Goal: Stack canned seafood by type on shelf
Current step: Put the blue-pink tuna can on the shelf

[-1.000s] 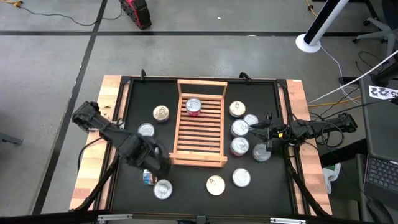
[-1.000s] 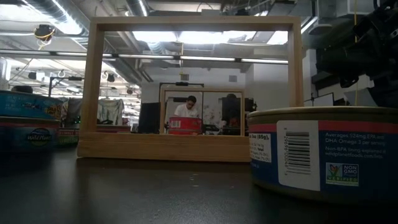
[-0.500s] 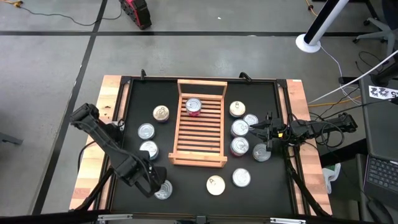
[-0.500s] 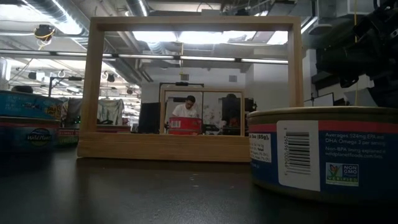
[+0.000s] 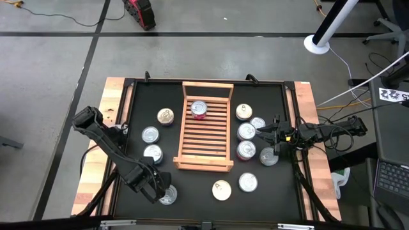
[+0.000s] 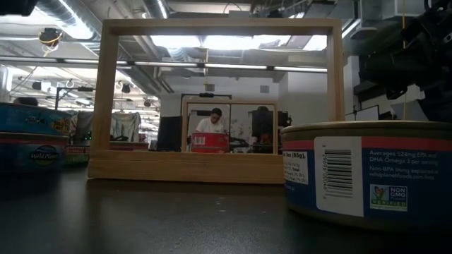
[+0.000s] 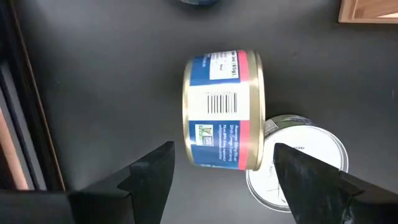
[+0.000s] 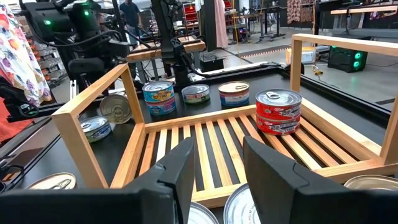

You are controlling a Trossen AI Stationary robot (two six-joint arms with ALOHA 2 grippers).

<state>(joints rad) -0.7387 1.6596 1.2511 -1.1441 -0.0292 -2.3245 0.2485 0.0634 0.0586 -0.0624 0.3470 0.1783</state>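
Left end effector [image 7: 221,171] wide open over a tin on its side [image 7: 224,110], touching an upright tin [image 7: 297,168]; closing could roll it or nudge the neighbour; right end effector [image 8: 214,168] open, idle by shelf [image 8: 205,149]

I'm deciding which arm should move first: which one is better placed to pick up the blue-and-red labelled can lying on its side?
Left. The left gripper hovers open directly over the blue-and-red labelled tin on its side, fingers straddling it. The right gripper sits across the light wooden slatted rack, far from that tin.
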